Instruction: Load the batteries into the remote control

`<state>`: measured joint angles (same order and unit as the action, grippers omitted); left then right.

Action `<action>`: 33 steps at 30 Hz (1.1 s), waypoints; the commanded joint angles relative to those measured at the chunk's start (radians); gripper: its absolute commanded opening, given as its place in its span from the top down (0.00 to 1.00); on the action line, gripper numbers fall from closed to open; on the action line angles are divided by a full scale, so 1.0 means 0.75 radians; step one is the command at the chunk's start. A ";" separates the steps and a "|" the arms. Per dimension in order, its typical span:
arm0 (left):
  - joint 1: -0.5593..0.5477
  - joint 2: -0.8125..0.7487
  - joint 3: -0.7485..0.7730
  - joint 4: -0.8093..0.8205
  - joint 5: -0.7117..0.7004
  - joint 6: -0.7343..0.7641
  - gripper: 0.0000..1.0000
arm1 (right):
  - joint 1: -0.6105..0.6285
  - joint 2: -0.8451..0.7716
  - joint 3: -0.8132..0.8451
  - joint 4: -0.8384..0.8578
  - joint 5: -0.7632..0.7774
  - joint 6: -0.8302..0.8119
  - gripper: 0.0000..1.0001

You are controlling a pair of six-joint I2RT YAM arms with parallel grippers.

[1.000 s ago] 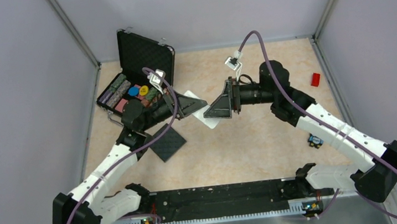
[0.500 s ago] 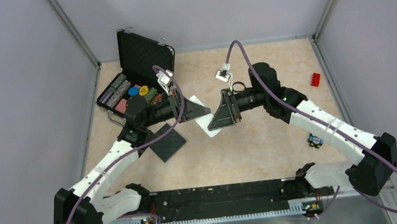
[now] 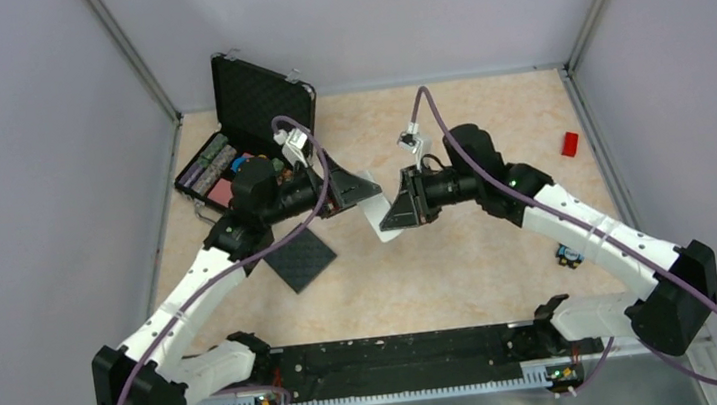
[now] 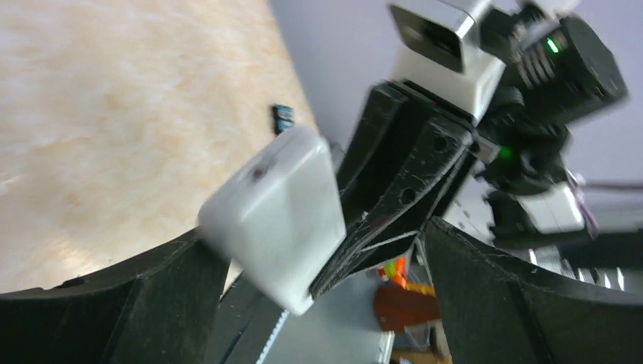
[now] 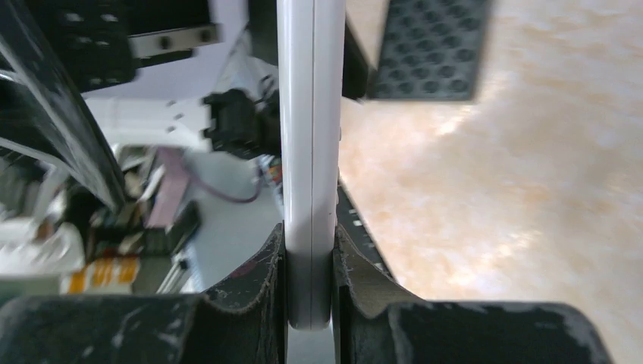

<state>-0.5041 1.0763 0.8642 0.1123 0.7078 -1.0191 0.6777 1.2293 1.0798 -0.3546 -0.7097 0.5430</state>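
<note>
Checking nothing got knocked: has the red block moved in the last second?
No. The red block lies in the same spot beside the right wall as before.

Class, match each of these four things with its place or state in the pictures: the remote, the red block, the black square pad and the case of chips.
Things:
1. remote
2. red block
3. black pad
4. case

Places and states:
A. lid standing open
B. clamped in the right gripper
C. lying alone at the far right
D. lying flat, left of the middle

Pairs: 1-B, 2-C, 3-D, 4-A
</note>
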 commanded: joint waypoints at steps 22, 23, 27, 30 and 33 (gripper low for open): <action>0.072 -0.315 0.088 -0.967 -0.720 0.310 0.02 | -0.147 0.720 0.102 -0.596 1.950 -0.266 0.90; 0.072 -0.330 0.078 -0.967 -0.721 0.310 0.02 | -0.147 0.746 0.107 -0.594 1.948 -0.263 0.87; 0.071 -0.363 0.053 -0.973 -0.697 0.311 0.02 | -0.141 0.781 0.094 -0.565 1.872 -0.253 0.63; 0.073 -0.367 0.050 -0.994 -0.686 0.322 0.02 | -0.141 0.732 0.061 -0.504 1.753 -0.239 0.50; 0.072 -0.375 0.052 -1.013 -0.673 0.340 0.02 | -0.140 0.683 0.054 -0.483 1.615 -0.216 0.48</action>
<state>-0.4522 0.8089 0.9108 -0.6411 0.1814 -0.7883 0.5674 1.8118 1.1160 -0.7719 0.6350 0.3573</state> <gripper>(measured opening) 0.980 0.505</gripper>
